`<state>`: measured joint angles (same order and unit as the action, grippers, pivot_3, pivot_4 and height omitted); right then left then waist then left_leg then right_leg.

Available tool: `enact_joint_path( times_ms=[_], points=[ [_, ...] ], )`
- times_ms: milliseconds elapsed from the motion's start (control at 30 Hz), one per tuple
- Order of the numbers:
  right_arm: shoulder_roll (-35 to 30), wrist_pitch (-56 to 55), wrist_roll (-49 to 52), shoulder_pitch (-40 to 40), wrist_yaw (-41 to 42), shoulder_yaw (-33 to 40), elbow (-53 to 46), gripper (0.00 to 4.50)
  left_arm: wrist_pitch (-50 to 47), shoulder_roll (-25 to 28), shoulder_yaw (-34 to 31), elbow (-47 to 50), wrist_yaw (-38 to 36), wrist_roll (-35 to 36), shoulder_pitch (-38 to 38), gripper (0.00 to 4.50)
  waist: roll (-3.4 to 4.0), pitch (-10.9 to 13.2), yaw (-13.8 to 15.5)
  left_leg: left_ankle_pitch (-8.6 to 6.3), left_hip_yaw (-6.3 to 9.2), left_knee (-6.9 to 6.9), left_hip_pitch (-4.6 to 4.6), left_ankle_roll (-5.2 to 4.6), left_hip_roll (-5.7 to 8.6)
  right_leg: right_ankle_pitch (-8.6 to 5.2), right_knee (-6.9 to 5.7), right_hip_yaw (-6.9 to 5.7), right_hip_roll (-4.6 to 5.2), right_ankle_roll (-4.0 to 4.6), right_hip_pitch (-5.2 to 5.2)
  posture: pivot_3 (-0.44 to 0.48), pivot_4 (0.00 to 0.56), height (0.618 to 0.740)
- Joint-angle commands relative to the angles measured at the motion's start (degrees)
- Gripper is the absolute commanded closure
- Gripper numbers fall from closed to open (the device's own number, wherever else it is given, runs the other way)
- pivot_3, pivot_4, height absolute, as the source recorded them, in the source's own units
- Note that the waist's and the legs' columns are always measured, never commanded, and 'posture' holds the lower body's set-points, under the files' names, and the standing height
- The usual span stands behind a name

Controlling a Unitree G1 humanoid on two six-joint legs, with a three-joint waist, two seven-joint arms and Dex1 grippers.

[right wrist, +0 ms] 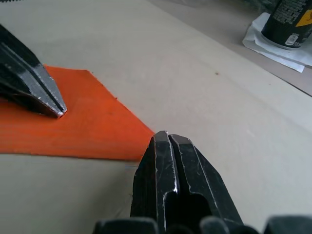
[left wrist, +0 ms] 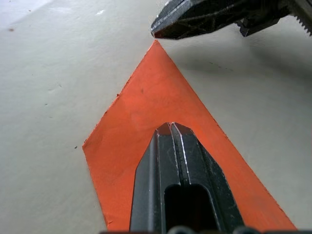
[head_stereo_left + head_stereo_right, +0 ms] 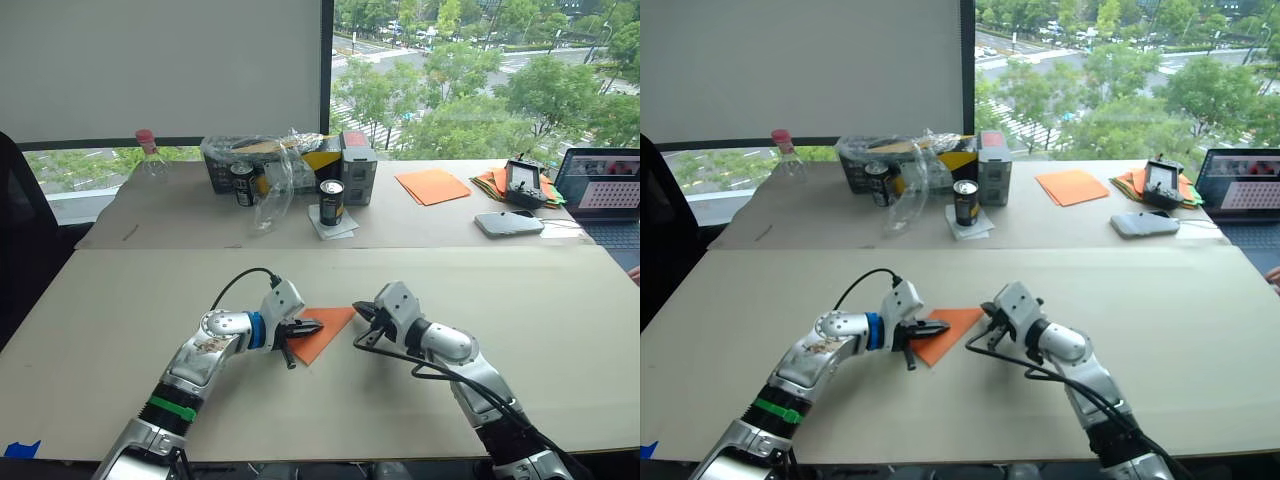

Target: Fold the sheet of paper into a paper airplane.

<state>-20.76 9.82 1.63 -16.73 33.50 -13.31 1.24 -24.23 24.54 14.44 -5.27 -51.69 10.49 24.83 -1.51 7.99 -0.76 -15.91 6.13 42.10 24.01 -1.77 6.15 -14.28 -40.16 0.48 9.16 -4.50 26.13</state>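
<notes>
Left gripper [image 3: 312,326], fingers pressed together with nothing between them, is resting its tips on the paper airplane [image 3: 325,331], an orange pointed wedge lying flat on the near table [image 3: 560,330] at lower centre of the head views. Right gripper [image 3: 359,312], likewise clenched and empty, is sitting at the wedge's point, with a black can [image 3: 331,201] standing on the far table above.
</notes>
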Motion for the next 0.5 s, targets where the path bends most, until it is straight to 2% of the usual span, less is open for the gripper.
enact_joint_path(
  times_ms=[33, 333, 500],
  points=[
    [0.32, -0.62, -0.77, 0.42, 0.76, -1.15, -0.62, 4.5, -1.38, 0.67, 0.18, -0.77, 0.74, -1.09, -0.85, 4.49, 0.0, 0.0, -0.02, 0.0, 0.0, 0.01, 0.0, 0.0, 0.0, 0.0, 0.0, 0.0, 0.0, 0.0, -0.01, 0.0, 0.15, 0.67],
    [0.73, 0.17, -2.1, 1.16, 4.12, -4.92, -1.7, 4.5, -1.37, 1.51, -0.57, -1.86, 0.01, -0.79, -0.32, 4.49, 0.0, -0.01, -0.27, 0.0, 0.0, -0.04, -0.06, 0.0, -0.06, 0.0, 0.0, -0.01, -0.07, 0.0, -0.02, 0.0, 0.15, 0.67],
    [-0.64, 5.59, -3.16, 0.57, 8.09, -8.4, -4.85, 4.5, -2.07, 1.46, -1.04, -1.66, -0.1, -0.46, -0.27, 4.49, 0.0, -0.02, -0.3, 0.0, 0.0, -0.07, -0.08, 0.01, -0.08, 0.0, 0.0, -0.01, -0.09, 0.0, -0.03, 0.0, 0.15, 0.67]
  ],
)
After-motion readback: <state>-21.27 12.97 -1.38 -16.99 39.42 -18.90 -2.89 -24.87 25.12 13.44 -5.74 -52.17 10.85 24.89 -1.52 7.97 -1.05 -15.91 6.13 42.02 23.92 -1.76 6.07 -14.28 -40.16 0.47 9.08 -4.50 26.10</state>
